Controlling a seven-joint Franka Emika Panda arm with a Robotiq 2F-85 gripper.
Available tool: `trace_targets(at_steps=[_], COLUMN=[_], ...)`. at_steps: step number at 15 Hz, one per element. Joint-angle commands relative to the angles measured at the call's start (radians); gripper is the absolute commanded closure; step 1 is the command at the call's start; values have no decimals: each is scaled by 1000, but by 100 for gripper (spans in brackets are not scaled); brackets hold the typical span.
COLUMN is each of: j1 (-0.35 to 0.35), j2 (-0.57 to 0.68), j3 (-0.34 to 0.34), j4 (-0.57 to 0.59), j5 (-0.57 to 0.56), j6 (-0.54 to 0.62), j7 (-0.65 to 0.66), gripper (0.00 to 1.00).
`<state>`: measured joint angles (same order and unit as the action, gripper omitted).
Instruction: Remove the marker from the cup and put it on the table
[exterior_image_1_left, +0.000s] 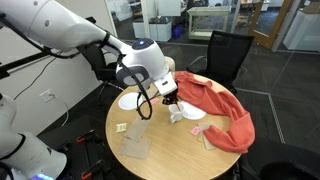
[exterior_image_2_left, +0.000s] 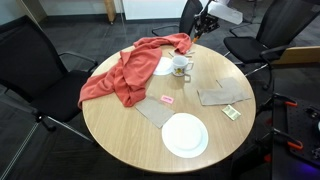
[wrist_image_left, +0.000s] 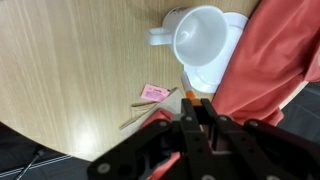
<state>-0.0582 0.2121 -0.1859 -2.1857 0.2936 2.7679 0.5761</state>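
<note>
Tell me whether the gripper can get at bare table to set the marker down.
Probably yes. The gripper, seemingly shut on the marker, hangs above the table; open wood lies beside the cup, with only a pink packet nearby and the red cloth off to one side.

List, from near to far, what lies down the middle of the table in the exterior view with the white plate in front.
Nearest first: white plate → pink packet → cup.
</note>
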Motion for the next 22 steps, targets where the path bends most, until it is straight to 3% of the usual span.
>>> trace_targets(at_steps=[1,4,8,10,22], j1=[-22,-22,29,29,136], j2=[-114,-116,-70,-50,128], j3=[-30,-74,-180,-191,-247], j4=[-109,-144,-157,-142,-13], j5=[-44,-178,-534,-686,-1228], j6=[-18,7,50,32,19], j7=[18,126,436,575,1181], gripper=[97,97,97,97,97])
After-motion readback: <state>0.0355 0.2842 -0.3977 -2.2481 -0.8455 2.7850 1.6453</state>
